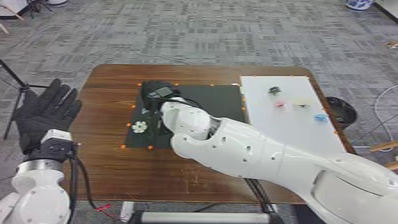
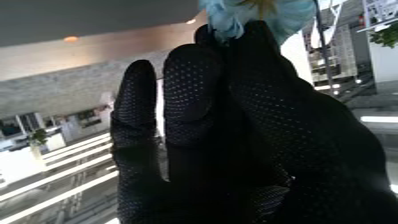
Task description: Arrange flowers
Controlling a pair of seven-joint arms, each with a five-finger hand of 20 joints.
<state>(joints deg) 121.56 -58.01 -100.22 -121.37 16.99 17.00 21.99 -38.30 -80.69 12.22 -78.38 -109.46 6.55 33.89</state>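
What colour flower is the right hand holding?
The flower is pale blue with a tan centre, best in right wrist view.

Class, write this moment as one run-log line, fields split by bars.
right hand: pinching pale blue flower | place: over black mat | on mat: white flower | left hand: open, beside table

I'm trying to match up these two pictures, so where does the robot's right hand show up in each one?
Head view: right hand over the far left corner of the dark mat.
Right wrist view: close up, across the middle, pinching a blue flower.
Shared landmark: dark mat with orange dots along its edge.
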